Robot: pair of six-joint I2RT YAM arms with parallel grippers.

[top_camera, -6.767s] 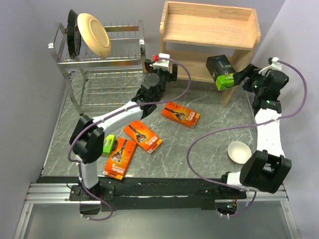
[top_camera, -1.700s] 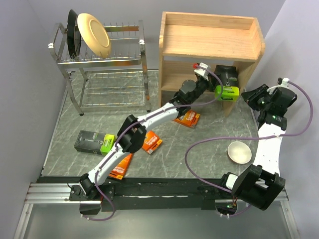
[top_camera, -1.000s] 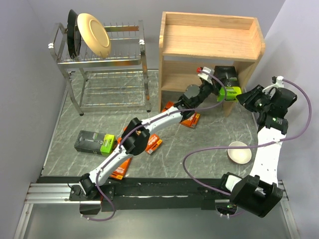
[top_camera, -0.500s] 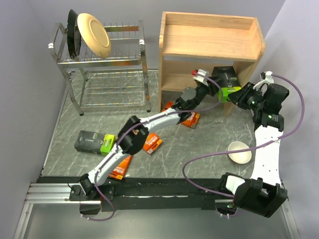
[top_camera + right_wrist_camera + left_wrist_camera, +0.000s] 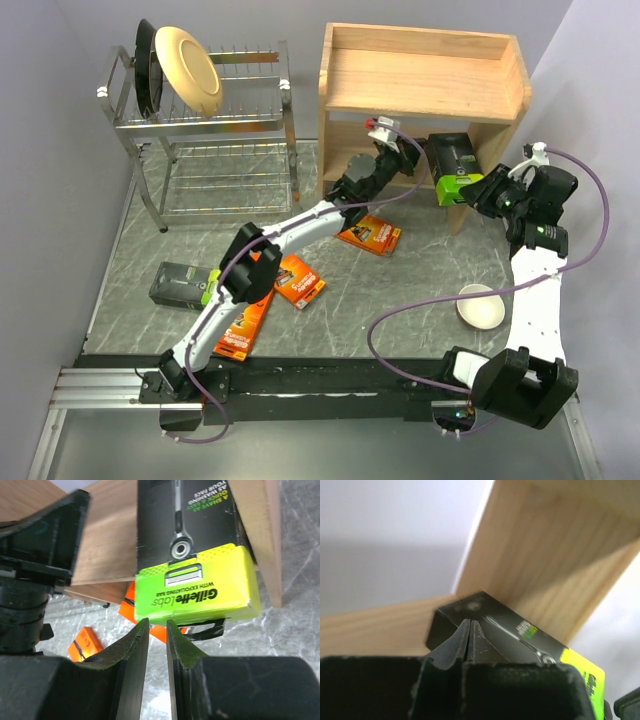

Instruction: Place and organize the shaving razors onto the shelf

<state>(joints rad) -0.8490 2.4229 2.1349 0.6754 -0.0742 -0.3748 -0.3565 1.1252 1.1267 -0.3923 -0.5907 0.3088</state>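
Observation:
A black shaving razor pack (image 5: pixel 452 158) lies on the lower tier of the wooden shelf (image 5: pixel 425 72), its lime-green end (image 5: pixel 195 592) overhanging the front edge. My right gripper (image 5: pixel 155 623) sits just in front of that end (image 5: pixel 472 193), open by a narrow gap with nothing between its fingers. My left gripper (image 5: pixel 469 622) is shut and empty inside the lower tier (image 5: pixel 398 158), left of the pack (image 5: pixel 520 636). On the table lie orange razor packs (image 5: pixel 370 232), (image 5: pixel 298 278), (image 5: pixel 240 322) and another black pack (image 5: pixel 180 285).
A chrome dish rack (image 5: pixel 205 125) holding plates (image 5: pixel 187 65) stands at the back left. A white bowl (image 5: pixel 478 305) sits on the table beside the right arm. The shelf's right side panel (image 5: pixel 257 535) stands close to the right gripper.
The left gripper has drawn back to the left, away from the black pack on the lower tier. The right gripper stays at the pack's lime end.

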